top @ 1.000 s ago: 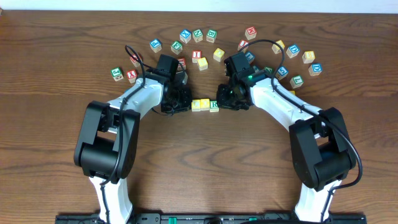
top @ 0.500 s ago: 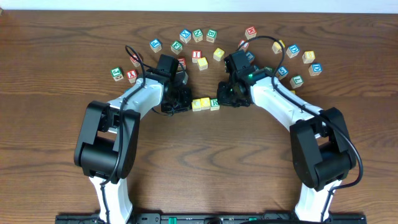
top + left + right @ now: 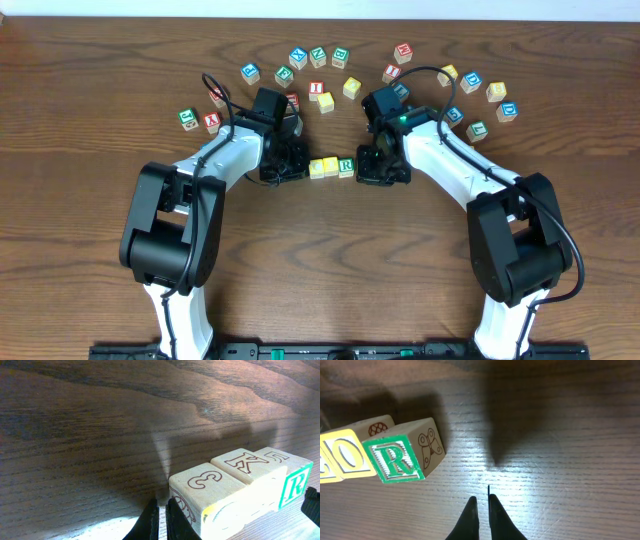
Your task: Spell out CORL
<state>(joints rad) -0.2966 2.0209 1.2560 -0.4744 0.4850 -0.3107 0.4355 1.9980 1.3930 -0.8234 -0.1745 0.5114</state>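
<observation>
A short row of letter blocks lies mid-table: two yellow blocks (image 3: 322, 167) and a green R block (image 3: 345, 166) at its right end. The right wrist view shows the R block (image 3: 395, 458) beside a yellow O block (image 3: 349, 461). The left wrist view shows the row's left end block (image 3: 210, 495) and the R (image 3: 296, 485). My left gripper (image 3: 296, 168) is shut and empty, its tips (image 3: 162, 522) just left of the row. My right gripper (image 3: 372, 170) is shut and empty, its tips (image 3: 481, 515) a little right of the R block, apart from it.
Several loose letter blocks lie in an arc behind the arms, from a green and a red one (image 3: 188, 119) at the left to a blue one (image 3: 509, 110) at the right. Bare wood lies in front of the row.
My right gripper has drawn back to the right, away from the R block. The block row and the left gripper have stayed put.
</observation>
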